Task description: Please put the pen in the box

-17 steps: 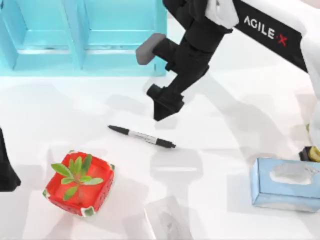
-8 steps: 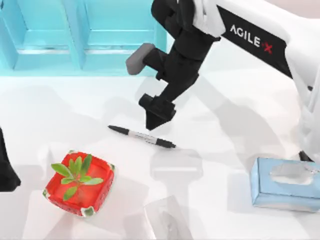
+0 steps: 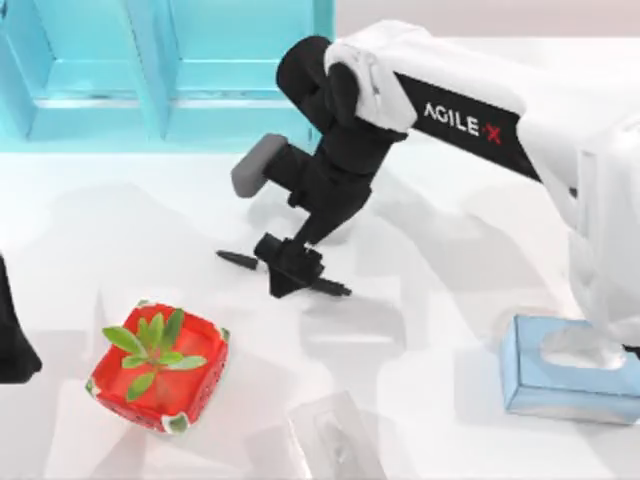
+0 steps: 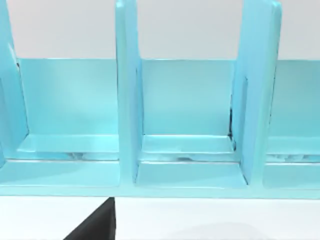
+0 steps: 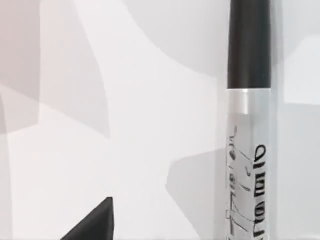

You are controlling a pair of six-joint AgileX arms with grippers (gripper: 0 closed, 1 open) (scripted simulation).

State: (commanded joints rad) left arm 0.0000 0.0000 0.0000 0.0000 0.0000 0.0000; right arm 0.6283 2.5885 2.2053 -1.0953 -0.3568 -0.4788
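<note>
White tabletop before you, slim black marker pen with silver-grey band [image 3: 330,287] lying flat below your large turquoise-blue divided box [image 3: 160,80], your right gripper [image 3: 285,270] low over its middle, finger spread impossible to tell, left arm parked at table's left edge

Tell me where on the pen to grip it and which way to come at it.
Grip the pen at its silver-grey middle band, coming straight down from above. It lies flat on the table, so only its long sides are free. The right gripper is over that band; fingers should straddle the barrel crosswise.

The box [image 4: 187,100] stands on the white table [image 4: 210,220], its upright dividers [image 4: 127,90] (turquoise throughout) separating open compartments.
</note>
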